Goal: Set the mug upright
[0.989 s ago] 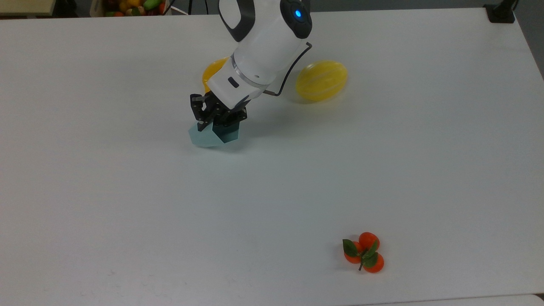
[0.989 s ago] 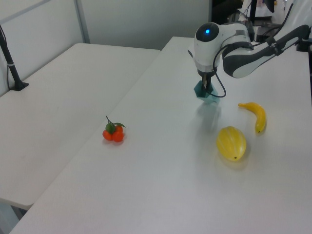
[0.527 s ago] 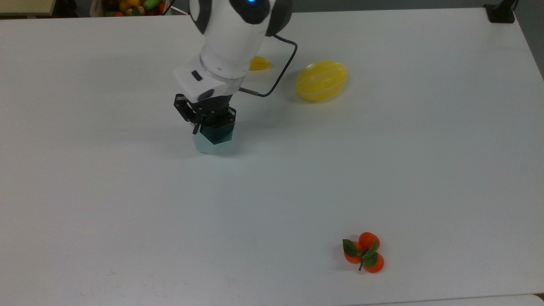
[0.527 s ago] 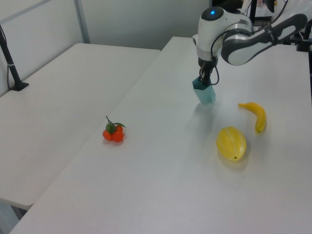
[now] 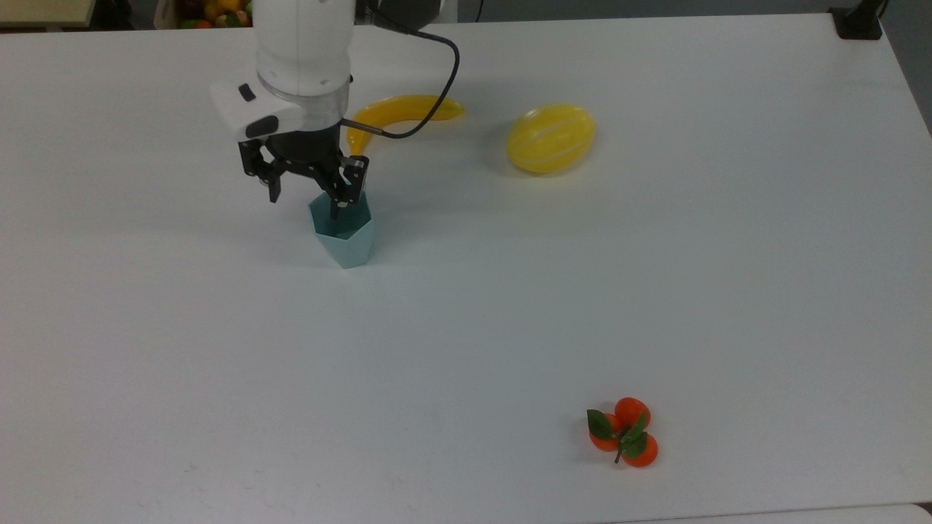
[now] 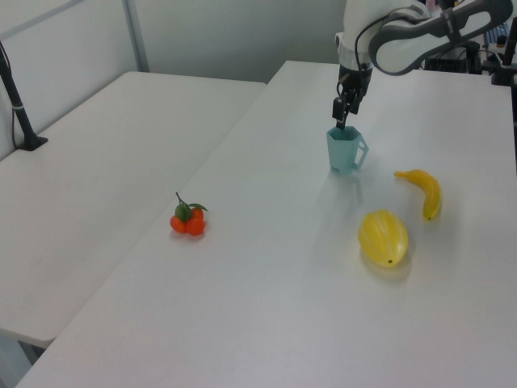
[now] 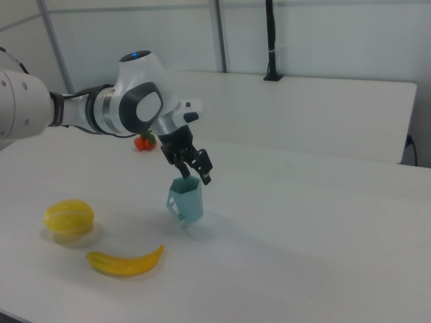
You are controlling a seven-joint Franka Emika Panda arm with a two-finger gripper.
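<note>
One mug (image 5: 343, 236) stood in the upper left of the top view, pale teal and faceted, its mouth turned up and its base flat on the white table (image 5: 510, 313). In the left view its handle stuck out to the left view's right, toward the banana (image 6: 425, 191). The task looked finished or very nearly so, since the cup's long axis ran vertical.

Above it hung the gripper (image 5: 306, 191), jaws spread apart and holding nothing. One fingertip sat at the rim, seemingly just inside the mouth in the top view, while the other hung off the mug on the top view's left. Whether that near fingertip touched the wall could not be told.

So the mug lay directly below and slightly to the top view's right of the jaws' midpoint. Any retreat, I judged, should go straight up along the cup's axis; a sideways drift could catch the rim and tip it.

Elsewhere lay a yellow melon (image 5: 551, 137) and a cluster of tomatoes (image 5: 623, 431), well apart.
</note>
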